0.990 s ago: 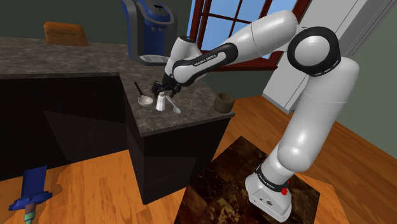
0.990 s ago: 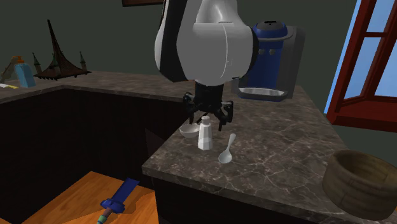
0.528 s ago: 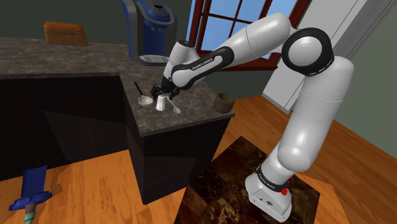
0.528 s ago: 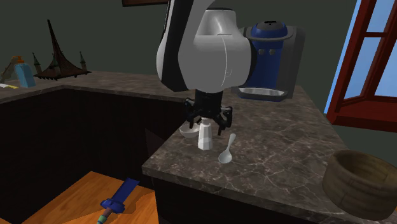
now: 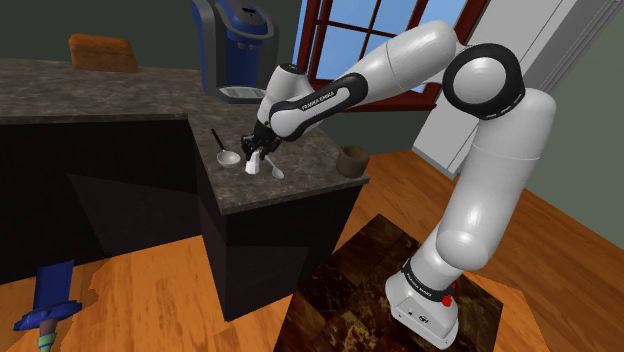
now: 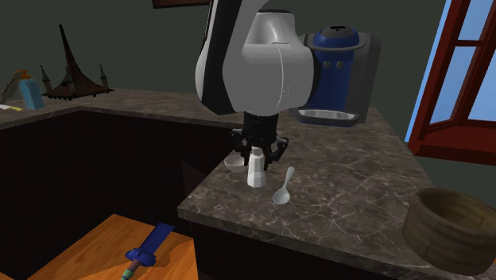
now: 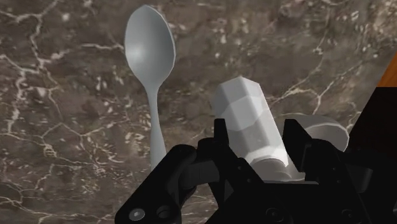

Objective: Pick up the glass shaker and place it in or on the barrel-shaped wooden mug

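Arm (image 5: 400, 62) stretched low, jaws clasping the shaker (image 7: 249, 124).

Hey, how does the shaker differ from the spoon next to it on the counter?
The shaker stands upright; the spoon lies flat. The shaker is a stout faceted body; the spoon is thin with a long handle. The tool clasps the shaker; the spoon lies free. Both are pale grey-white and rest on the dark counter.
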Available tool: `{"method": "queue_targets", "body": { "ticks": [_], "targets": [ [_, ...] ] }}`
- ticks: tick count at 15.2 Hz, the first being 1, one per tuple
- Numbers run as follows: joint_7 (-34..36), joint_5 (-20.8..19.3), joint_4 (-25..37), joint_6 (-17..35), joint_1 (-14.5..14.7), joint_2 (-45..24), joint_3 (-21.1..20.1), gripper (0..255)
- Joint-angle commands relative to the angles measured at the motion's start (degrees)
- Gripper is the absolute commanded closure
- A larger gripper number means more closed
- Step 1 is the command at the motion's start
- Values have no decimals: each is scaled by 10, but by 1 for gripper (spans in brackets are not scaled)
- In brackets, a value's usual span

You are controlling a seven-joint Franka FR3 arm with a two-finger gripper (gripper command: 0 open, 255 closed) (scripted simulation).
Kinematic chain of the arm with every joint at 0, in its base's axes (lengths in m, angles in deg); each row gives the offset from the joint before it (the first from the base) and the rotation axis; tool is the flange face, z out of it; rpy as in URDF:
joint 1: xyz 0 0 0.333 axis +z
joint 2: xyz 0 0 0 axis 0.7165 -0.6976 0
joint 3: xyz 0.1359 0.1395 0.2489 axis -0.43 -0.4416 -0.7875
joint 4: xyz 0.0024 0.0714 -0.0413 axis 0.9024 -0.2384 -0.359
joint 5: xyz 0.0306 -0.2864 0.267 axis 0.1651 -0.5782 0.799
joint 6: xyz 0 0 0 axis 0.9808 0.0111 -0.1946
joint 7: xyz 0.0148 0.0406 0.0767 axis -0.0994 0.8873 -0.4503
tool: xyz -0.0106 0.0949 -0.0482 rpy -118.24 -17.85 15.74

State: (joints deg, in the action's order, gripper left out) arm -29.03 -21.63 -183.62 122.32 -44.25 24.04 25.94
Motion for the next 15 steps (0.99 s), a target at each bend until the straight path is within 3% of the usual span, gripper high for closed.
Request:
{"method": "queue_targets", "body": {
  "ticks": [1,5,15],
  "targets": [
    [0,0,0,0,0,0,0,255],
    [0,0,0,0,0,0,0,255],
    [-11,15,25,-69,-4,44,-5,255]
  ]
}}
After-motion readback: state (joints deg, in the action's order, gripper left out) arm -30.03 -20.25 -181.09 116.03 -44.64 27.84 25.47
